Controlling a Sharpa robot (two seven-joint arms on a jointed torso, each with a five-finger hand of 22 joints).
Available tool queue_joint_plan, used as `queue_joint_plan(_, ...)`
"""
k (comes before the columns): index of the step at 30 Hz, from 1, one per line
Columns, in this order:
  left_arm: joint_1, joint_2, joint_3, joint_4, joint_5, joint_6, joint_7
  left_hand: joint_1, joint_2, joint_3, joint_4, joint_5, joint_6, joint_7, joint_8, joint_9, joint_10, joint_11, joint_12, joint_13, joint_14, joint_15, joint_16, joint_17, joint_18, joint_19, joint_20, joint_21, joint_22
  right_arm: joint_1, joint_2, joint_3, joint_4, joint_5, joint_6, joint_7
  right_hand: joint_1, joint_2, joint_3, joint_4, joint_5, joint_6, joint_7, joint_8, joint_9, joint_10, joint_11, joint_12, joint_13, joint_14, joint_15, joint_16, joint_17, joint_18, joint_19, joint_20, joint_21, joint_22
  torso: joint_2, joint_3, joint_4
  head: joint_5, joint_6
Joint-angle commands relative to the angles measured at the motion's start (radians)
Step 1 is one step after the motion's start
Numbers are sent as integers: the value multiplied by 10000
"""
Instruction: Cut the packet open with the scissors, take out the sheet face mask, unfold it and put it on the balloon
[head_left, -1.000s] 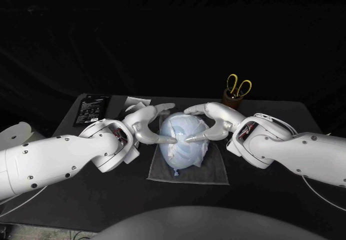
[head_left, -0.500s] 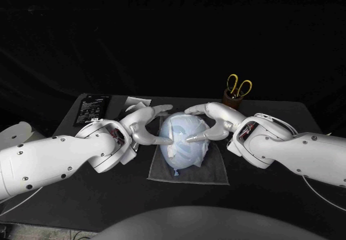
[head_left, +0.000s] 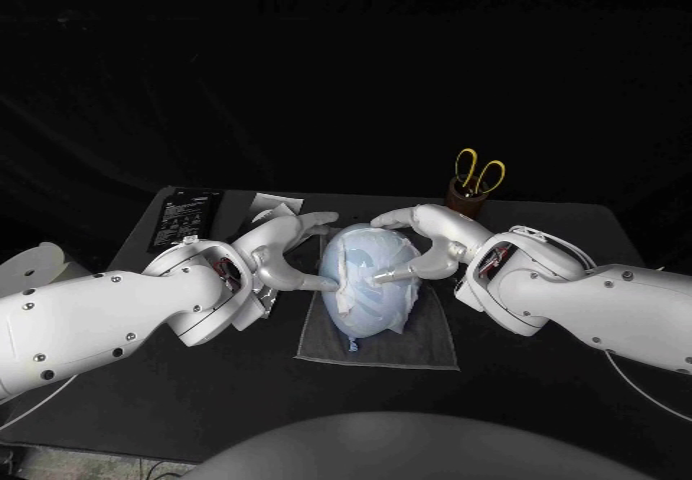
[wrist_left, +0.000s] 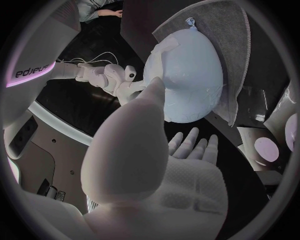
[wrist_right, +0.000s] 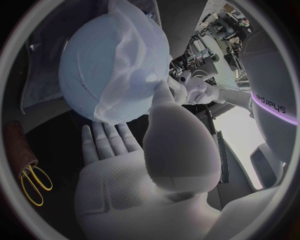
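Note:
A pale blue balloon (head_left: 346, 306) lies on a grey cloth mat (head_left: 411, 350) at the table's middle. The white sheet mask (head_left: 387, 298) is draped over it, wrinkled, mostly on the side toward my right hand (head_left: 433, 245). My left hand (head_left: 281, 255) and right hand flank the balloon, fingers spread round its far end. Each thumb tip touches the balloon's top. In the right wrist view the thumb of my right hand (wrist_right: 137, 150) rests on the mask (wrist_right: 134, 60). In the left wrist view the thumb of my left hand (wrist_left: 156, 165) touches the balloon (wrist_left: 187, 75).
Yellow-handled scissors (head_left: 477, 172) stand in a brown holder (head_left: 464, 198) at the back right. The black packet (head_left: 183, 215) lies at the back left, with a white cut-off piece (head_left: 268, 203) beside it.
My left hand has drawn slightly back toward its own side, with its thumb still on the balloon. The right hand and the mask have barely moved.

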Motion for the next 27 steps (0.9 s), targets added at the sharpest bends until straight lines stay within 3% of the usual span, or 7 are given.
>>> queue_joint_plan(1,11,-5,11,-56,185,93,0,45,12,398,-13,-14,35,1611,60,26,42,-8,83,29,-34,6,64,33,-105,-88,-1,-8,-4,-38,14,-27,-6,-148,250,-93,49,17,72,-6,-60,65,1082,45,7,-14,6,33,10,-69,-9,-46,-8,0,26,3,33,-5,0,12,-12,13,1)
queue_joint_plan(5,12,-40,11,-154,321,32,125,169,21,631,-19,-24,107,1613,101,58,124,-5,192,68,-1,4,109,61,-105,-87,-1,-5,-2,-42,21,-27,-8,-149,250,-91,60,42,97,-7,-69,80,1085,49,7,10,5,36,12,-59,-9,-47,-11,-1,45,2,39,2,-3,14,-18,-1,1)
queue_joint_plan(8,12,-73,11,-155,765,-14,480,82,-1,-615,28,-40,107,1612,104,59,130,-8,227,79,9,1,128,73,-104,-85,-2,-3,-1,-45,17,-27,-6,-149,251,-91,60,42,97,-7,-69,80,1085,49,7,10,5,36,12,-59,-9,-47,-11,-1,45,2,39,2,-2,10,-17,-7,1)
queue_joint_plan(9,11,-81,11,-143,953,-34,635,-6,-14,-1367,49,-43,95,1611,100,54,142,-6,243,84,18,1,136,80,-104,-88,-2,-3,-1,-46,17,-27,-6,-149,252,-91,60,42,97,-7,-69,80,1085,49,7,10,5,36,12,-59,-9,-47,-11,-1,45,2,39,2,0,7,-16,-10,1)
queue_joint_plan(13,9,-97,12,-28,1376,31,1159,-284,-33,-2615,67,-43,91,1613,99,54,128,11,261,87,28,23,151,87,-104,-92,-1,-3,-1,-50,18,-27,-8,-149,261,-89,68,65,122,-8,-78,101,1082,53,8,20,5,38,13,-87,-8,-54,-21,0,55,2,44,5,0,3,-11,-16,1)
queue_joint_plan(17,4,-116,72,143,1451,160,1576,-1070,-38,-2885,46,4,51,1623,87,46,-31,34,279,73,-71,51,136,59,-103,-109,-4,-4,-3,-55,11,-27,-17,-149,261,-85,68,65,122,-8,-78,101,1082,53,8,20,5,38,13,-87,-8,-54,-21,0,55,2,44,5,15,-7,-3,-28,1)
queue_joint_plan(27,5,25,223,30,1488,-73,1694,-1250,-39,-3157,48,15,4,1634,69,30,-24,45,337,89,-67,44,164,79,-100,-119,-5,-4,-3,-91,44,-27,-55,-134,299,-72,71,87,145,-8,-88,89,1082,51,-1,8,4,36,12,-79,-7,-58,-25,0,65,2,49,7,-7,6,-4,-2,1)
